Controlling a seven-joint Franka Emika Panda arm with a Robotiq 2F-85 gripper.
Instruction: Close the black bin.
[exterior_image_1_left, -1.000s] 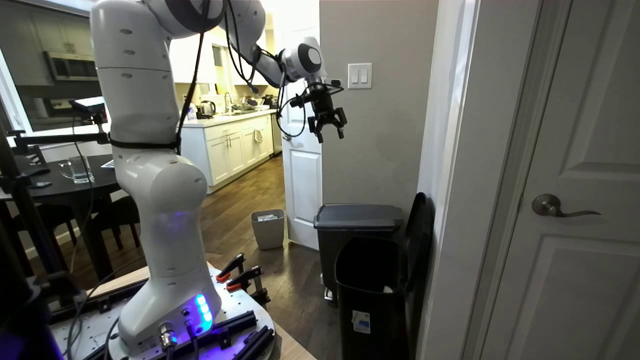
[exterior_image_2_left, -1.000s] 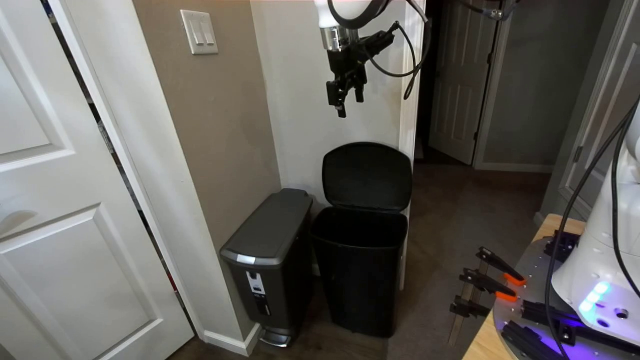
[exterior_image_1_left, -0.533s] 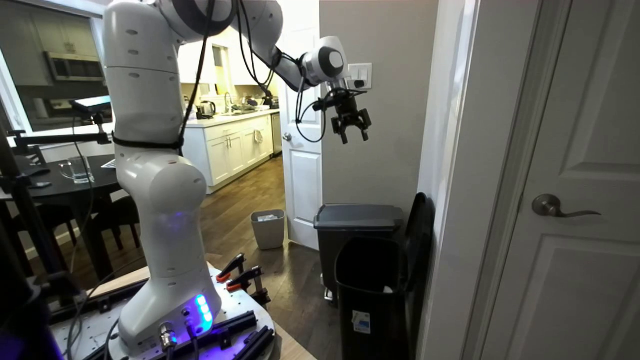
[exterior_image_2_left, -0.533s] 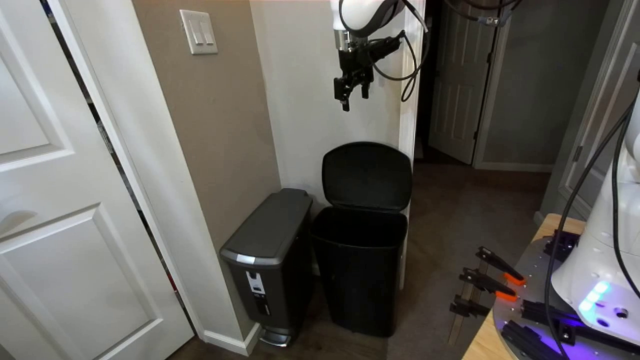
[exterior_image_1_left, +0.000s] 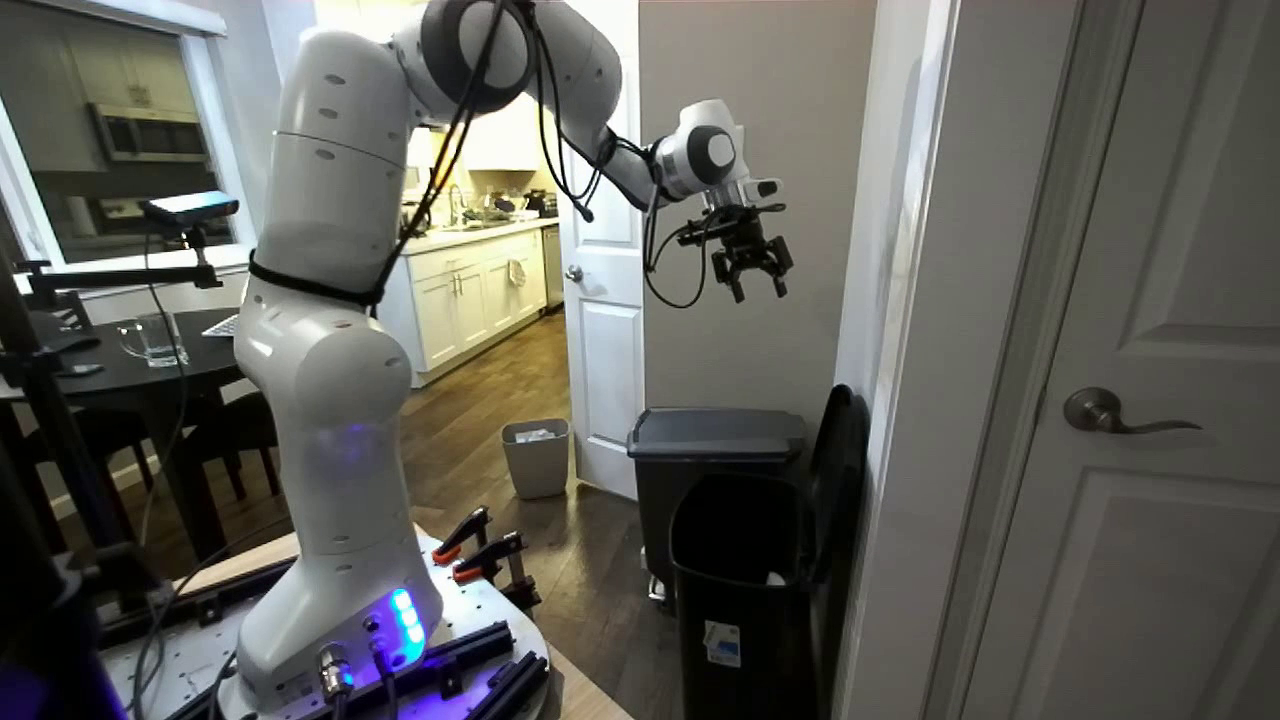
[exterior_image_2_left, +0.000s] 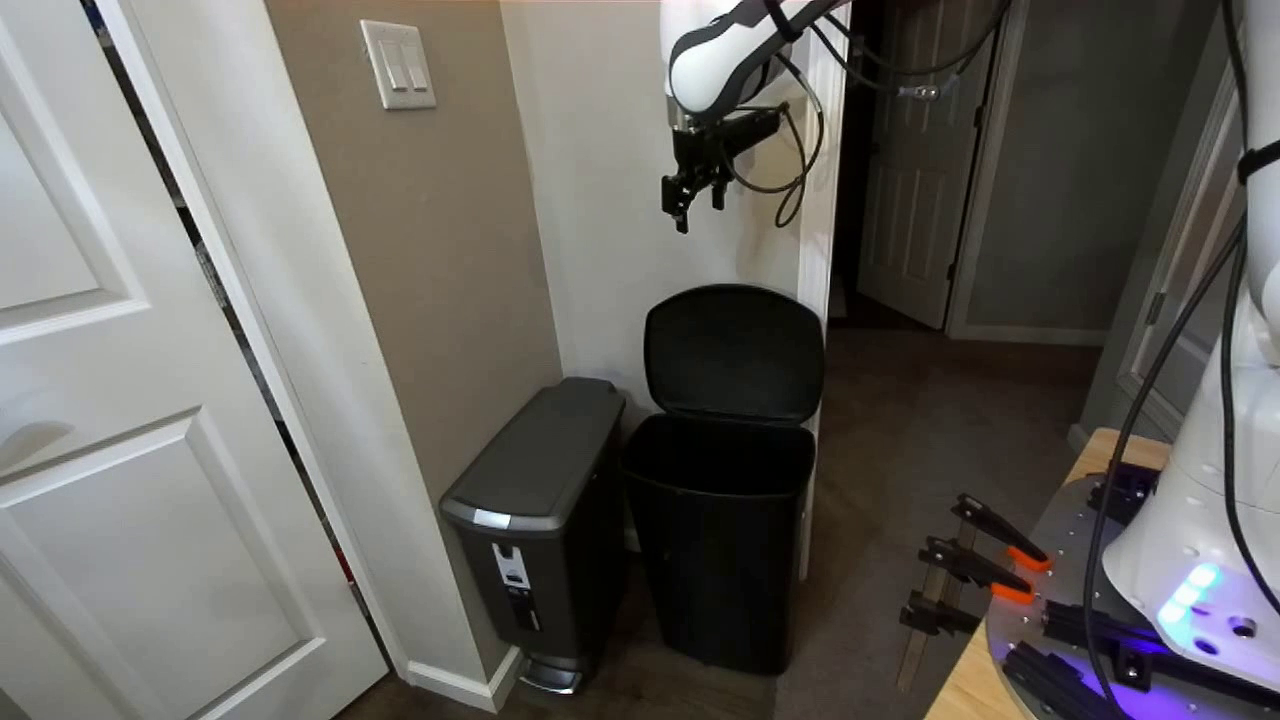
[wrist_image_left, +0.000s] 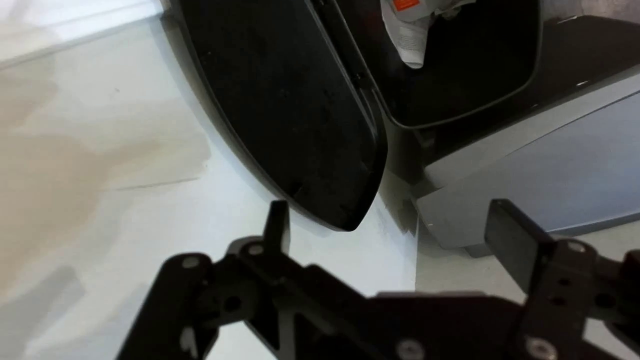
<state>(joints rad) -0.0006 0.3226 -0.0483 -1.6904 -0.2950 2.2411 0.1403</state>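
The black bin (exterior_image_1_left: 745, 650) stands upright on the floor, and it also shows in an exterior view (exterior_image_2_left: 720, 570). Its lid (exterior_image_2_left: 735, 350) is swung up and leans back near the wall, so the bin is open. The lid shows edge-on in an exterior view (exterior_image_1_left: 840, 470) and from above in the wrist view (wrist_image_left: 285, 100). White paper (wrist_image_left: 410, 40) lies inside. My gripper (exterior_image_1_left: 760, 293) is open and empty, well above the lid and apart from it; it also shows in an exterior view (exterior_image_2_left: 700, 216). In the wrist view the fingers (wrist_image_left: 389, 207) are wide apart, past the lid's tip.
A dark grey pedal bin (exterior_image_2_left: 540, 460) with its lid down stands beside the black bin. A wall (exterior_image_2_left: 600, 200) rises behind the lid, with a door frame (exterior_image_1_left: 915, 400) close by. A small pale container (exterior_image_1_left: 537, 465) stands farther off. Clamps (exterior_image_2_left: 970, 560) jut from the robot's table.
My gripper has moved steadily rightward and slightly down in an exterior view, ending closer to above the lid. It stays open. The black bin and its lid have not moved.
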